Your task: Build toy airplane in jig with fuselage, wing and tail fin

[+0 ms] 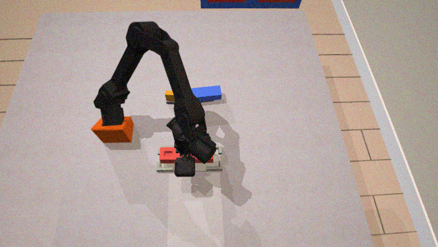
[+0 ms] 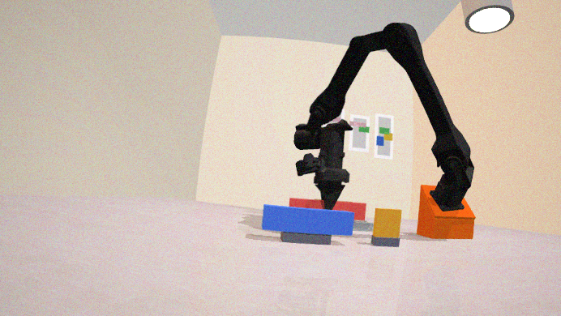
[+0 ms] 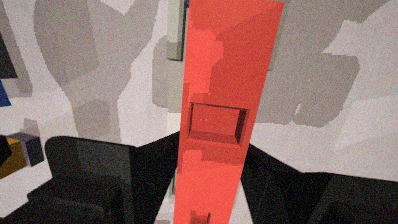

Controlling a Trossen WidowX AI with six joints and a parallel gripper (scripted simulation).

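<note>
The red fuselage (image 1: 164, 161) (image 2: 304, 202) (image 3: 230, 60) is level, low in or just over the pale cradle jig (image 1: 210, 166) (image 3: 175, 35); whether it touches the cradle floor is hidden. My gripper (image 1: 187, 156) (image 2: 329, 207) (image 3: 209, 138) is shut on the fuselage, one finger on each side near the middle socket. Both sockets face up and are empty. The blue wing (image 1: 207, 92) (image 2: 308, 219) (image 3: 3, 96) rests on a dark stand (image 2: 306, 238). The yellow tail fin (image 1: 169, 95) (image 2: 387, 223) (image 3: 17, 154) stands on another dark stand (image 2: 385, 241).
The orange base block (image 1: 114, 135) (image 2: 447, 227) carries the arm at the left in the top view. The wing and fin stand beyond the jig, under the forearm in that view. A blue and red object (image 1: 250, 4) lies at the far top edge.
</note>
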